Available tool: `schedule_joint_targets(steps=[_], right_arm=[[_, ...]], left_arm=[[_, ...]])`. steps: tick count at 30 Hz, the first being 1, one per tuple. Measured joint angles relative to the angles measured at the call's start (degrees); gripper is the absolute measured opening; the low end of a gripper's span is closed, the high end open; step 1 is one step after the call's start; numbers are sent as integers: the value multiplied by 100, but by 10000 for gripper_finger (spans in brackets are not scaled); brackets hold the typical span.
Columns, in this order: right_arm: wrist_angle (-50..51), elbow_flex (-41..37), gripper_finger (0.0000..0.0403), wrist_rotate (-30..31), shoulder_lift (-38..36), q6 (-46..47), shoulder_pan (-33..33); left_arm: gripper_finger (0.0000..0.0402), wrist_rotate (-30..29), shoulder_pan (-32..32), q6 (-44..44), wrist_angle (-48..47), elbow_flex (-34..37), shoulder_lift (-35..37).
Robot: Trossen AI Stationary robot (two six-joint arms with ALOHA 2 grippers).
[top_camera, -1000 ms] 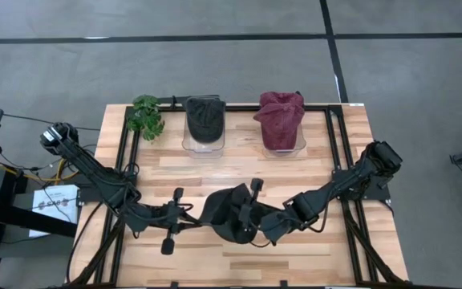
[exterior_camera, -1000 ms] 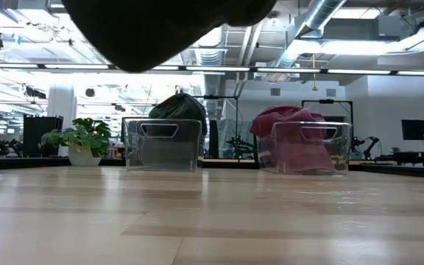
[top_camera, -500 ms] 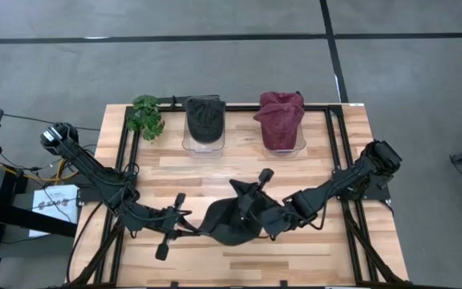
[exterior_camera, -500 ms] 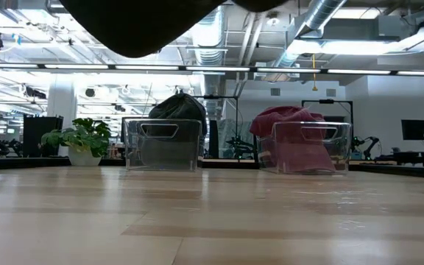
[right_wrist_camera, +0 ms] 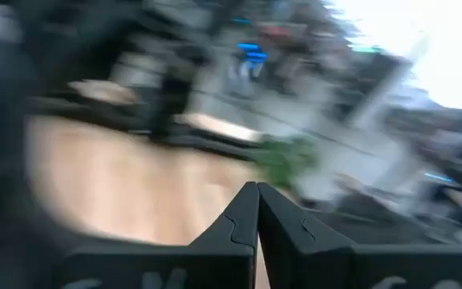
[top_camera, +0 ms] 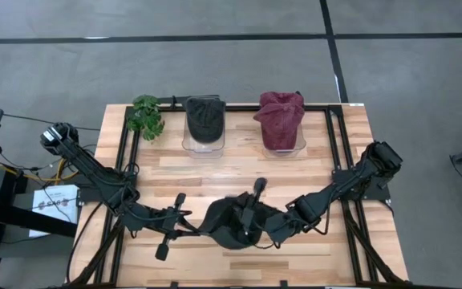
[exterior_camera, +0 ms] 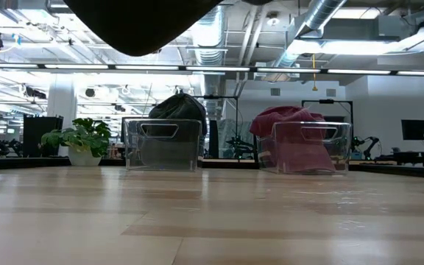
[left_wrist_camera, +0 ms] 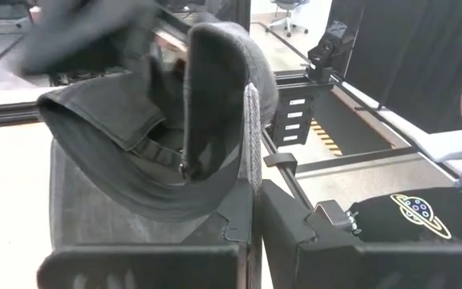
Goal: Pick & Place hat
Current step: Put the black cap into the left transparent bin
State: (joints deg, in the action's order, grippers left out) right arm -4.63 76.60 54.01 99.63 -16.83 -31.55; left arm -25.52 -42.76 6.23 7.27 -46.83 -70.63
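Note:
A black hat (top_camera: 227, 229) hangs in the air over the table's near middle, between my two grippers; in the low view it is the dark mass (exterior_camera: 142, 22) at the top, clear of the table. My left gripper (top_camera: 200, 229) is shut on the hat's left side (left_wrist_camera: 255, 210). My right gripper (top_camera: 245, 218) reaches into the hat from the right, and its fingers (right_wrist_camera: 256, 197) are shut. A dark hat (top_camera: 204, 119) and a red hat (top_camera: 281, 118) each lie in a clear bin at the far side. My left gripper pinches the black hat's lower edge (left_wrist_camera: 249, 164) between its two fingers, coming level from the table's left. The hat rises past the fingertips and is lifted clear of the table. My right gripper is against the hat, but its fingers show from above; it holds no cloth.
A small potted plant (top_camera: 145, 116) stands at the far left beside the two clear bins (exterior_camera: 162, 143) (exterior_camera: 302, 147). Bare wood (top_camera: 215, 172) lies between the bins and the grippers. Black rails (top_camera: 125, 172) run along the table's left and right sides.
My right gripper has swung toward the far edge and come back toward the near edge, turning as it went. The black hat spread wider and has drawn in again to a rounder shape, still clear of the table. My left gripper has kept its hold.

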Motion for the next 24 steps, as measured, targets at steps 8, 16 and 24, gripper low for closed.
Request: schedule_joint_targets(steps=[8,16,24], right_arm=[[-1153,0,0,1837,0,-1120,308],[-2023,-2,0,2074,-306,-2812,634],[-413,2,0,-474,-1405,-2148,173]], left_arm=[[14,159,0,1,22,0,0],[13,164,-232,3,99,0,127],[13,312,-919,45,116,0,698]])
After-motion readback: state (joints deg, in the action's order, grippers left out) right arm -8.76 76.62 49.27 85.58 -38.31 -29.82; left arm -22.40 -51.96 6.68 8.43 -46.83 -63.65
